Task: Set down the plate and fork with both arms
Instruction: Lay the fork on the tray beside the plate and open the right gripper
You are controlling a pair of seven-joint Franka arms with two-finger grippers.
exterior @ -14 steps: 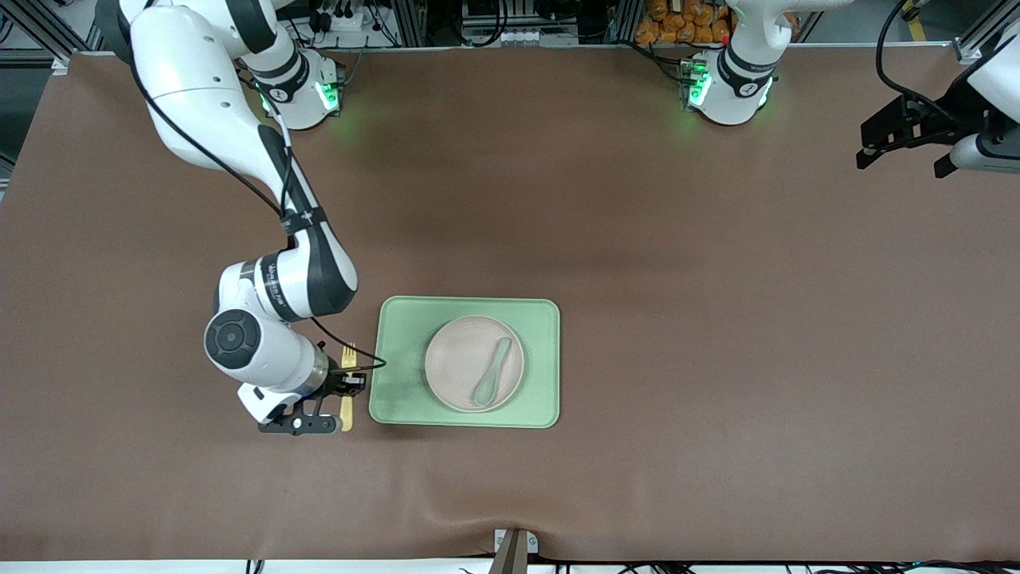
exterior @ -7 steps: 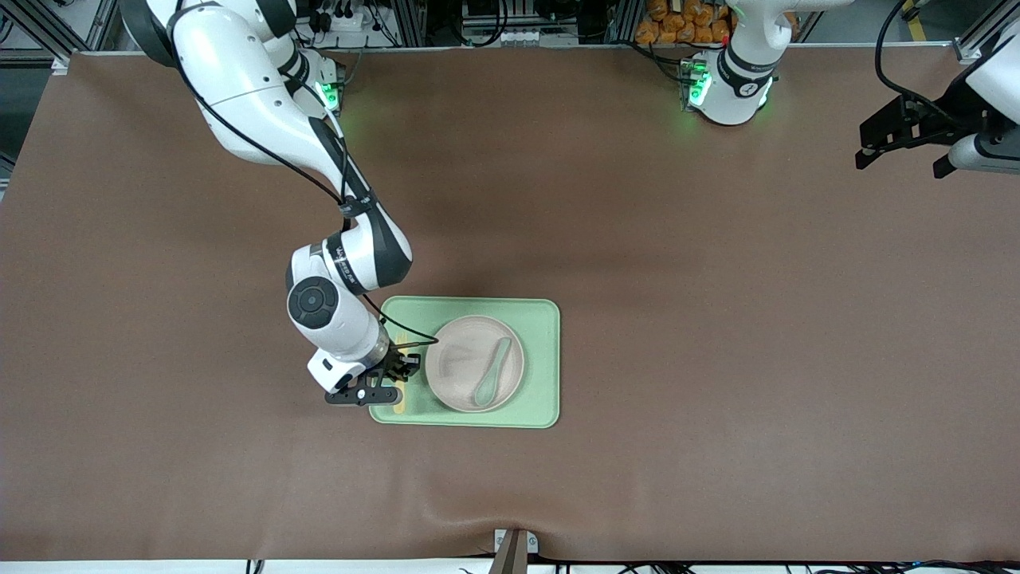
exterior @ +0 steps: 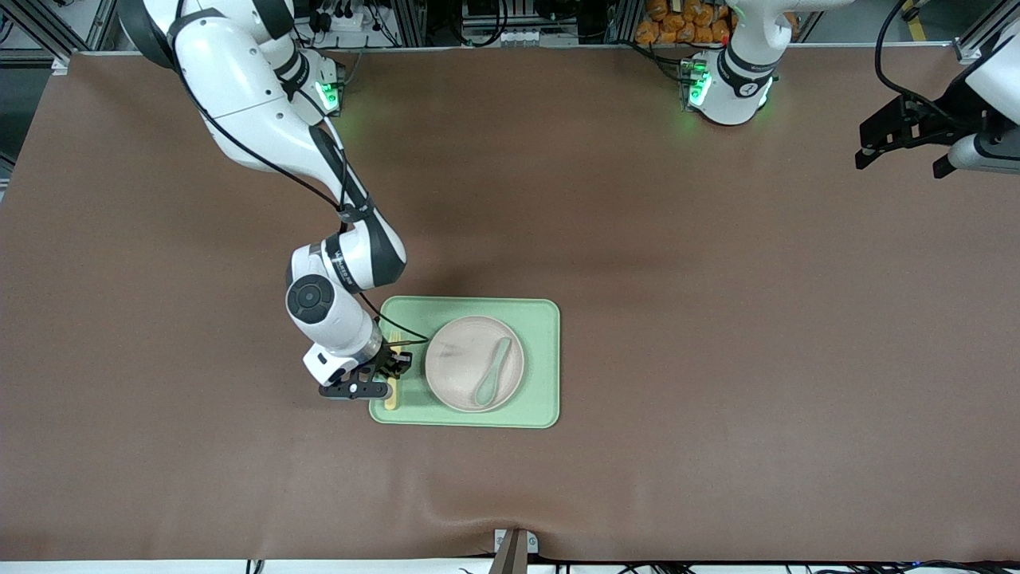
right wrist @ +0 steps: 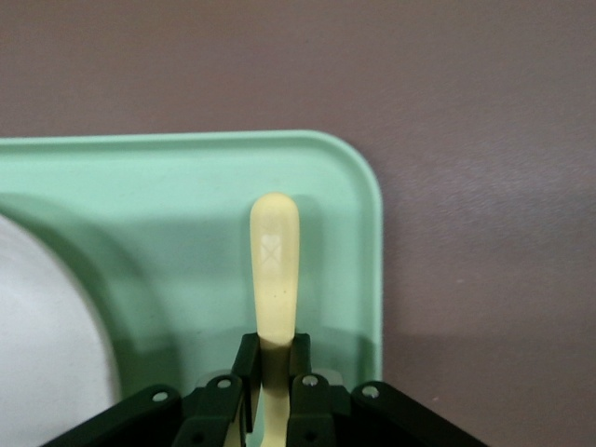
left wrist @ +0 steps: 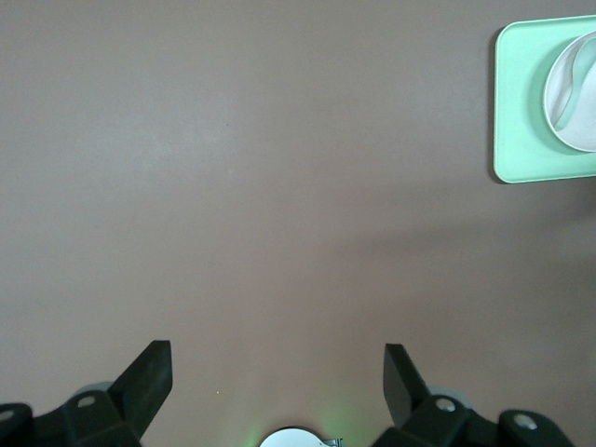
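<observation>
My right gripper (exterior: pixel 388 375) has its two fingers closed on the fork (right wrist: pixel 274 270), which I hold by the middle of its handle. It is over the tray (exterior: pixel 542 319), just inside the short edge toward the right arm's end of the desk (exterior: pixel 717 319). In the right wrist view the rounded end of the yellow handle points to the tray's long edge, and a narrow band of green remains between the handle and the tray's raised rim. The fork lies along this short edge, in the strip between the rim and the plate (exterior: pixel 458 359). I cannot tell if the fork already touches the tray.

The plate sits in the middle of the tray, and the green spoon (exterior: pixel 492 371) lies in it. The strip of tray beside the plate is narrow, so there is little room on either side of the fork. Around the tray the brown desk is bare on all sides.

My left gripper (exterior: pixel 904 135) waits in the air over the left arm's end of the desk, well apart from the tray. Its fingers (left wrist: pixel 149 377) stand wide apart and hold nothing.
</observation>
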